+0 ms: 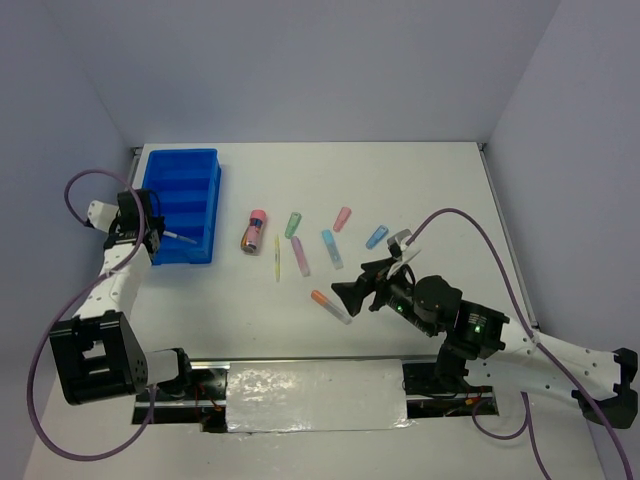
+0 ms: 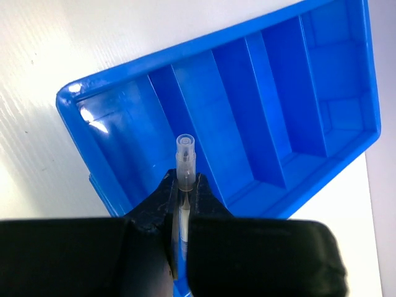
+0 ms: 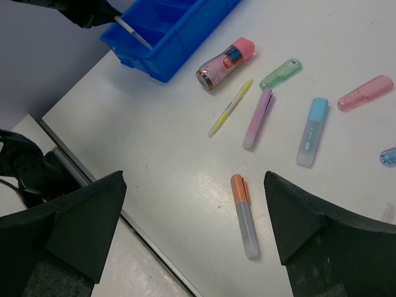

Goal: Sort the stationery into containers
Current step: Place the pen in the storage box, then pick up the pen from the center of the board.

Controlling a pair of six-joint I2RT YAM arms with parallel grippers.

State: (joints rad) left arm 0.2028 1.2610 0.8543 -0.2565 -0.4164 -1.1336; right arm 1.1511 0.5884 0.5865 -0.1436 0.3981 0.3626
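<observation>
My left gripper (image 1: 158, 234) is shut on a thin clear pen (image 1: 182, 239) and holds it over the near end of the blue tray (image 1: 182, 160). In the left wrist view the pen (image 2: 185, 154) sticks out past the shut gripper (image 2: 185, 185) above the tray's compartments (image 2: 185, 46), which look empty. My right gripper (image 1: 352, 296) is open and empty, above an orange-capped marker (image 1: 331, 306). In the right wrist view that marker (image 3: 244, 213) lies between the spread fingers (image 3: 291, 210).
Loose on the table are a brown-pink tube (image 3: 226, 62), a thin yellow pen (image 3: 231, 106), and green (image 3: 280, 73), purple (image 3: 257, 117), light blue (image 3: 312, 131), pink (image 3: 365, 93) and blue (image 3: 388, 156) markers. The table's front edge runs just below the orange marker.
</observation>
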